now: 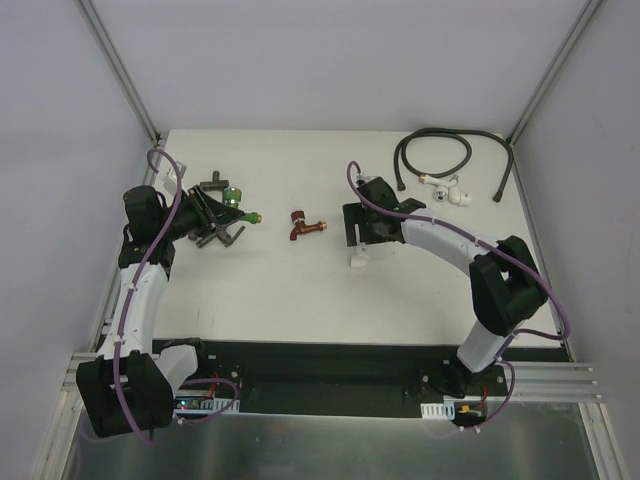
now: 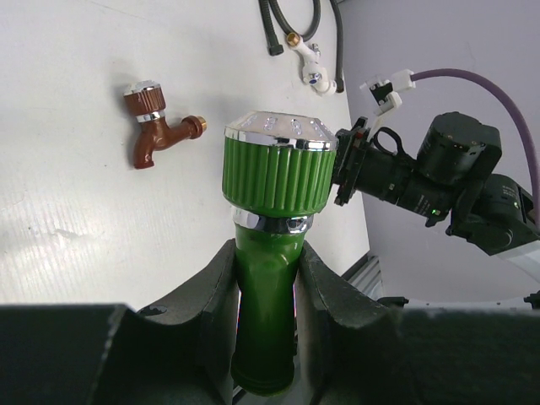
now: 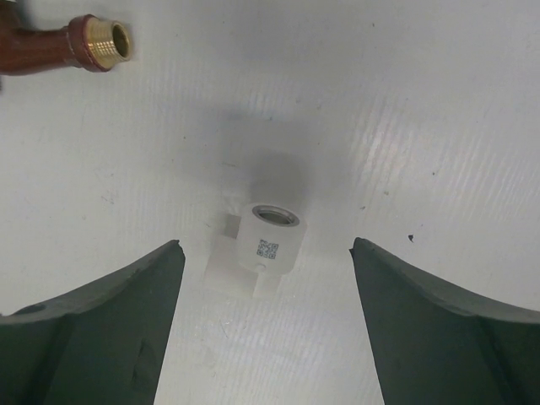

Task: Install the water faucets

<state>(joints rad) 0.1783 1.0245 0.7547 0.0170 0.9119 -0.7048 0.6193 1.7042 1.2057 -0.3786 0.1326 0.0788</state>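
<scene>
The bright green faucet point(image 2: 277, 173) has a ribbed knob with a silver cap. My left gripper point(image 2: 266, 261) is shut on its green stem and holds it at the table's left point(image 1: 238, 207). The dark red faucet point(image 1: 303, 227) with a brass threaded end lies on the table's middle, apart from both grippers. It also shows in the left wrist view point(image 2: 156, 126) and at the top left of the right wrist view point(image 3: 59, 46). My right gripper point(image 3: 267, 249) is open and empty. It hovers over a small white elbow fitting point(image 3: 272, 236), to the right of the red faucet point(image 1: 358, 240).
A black hose point(image 1: 435, 150) and a white faucet lie at the back right. The white elbow fitting point(image 1: 359, 260) stands below the right gripper. Grey walls enclose the white table point(image 1: 300, 290) on three sides.
</scene>
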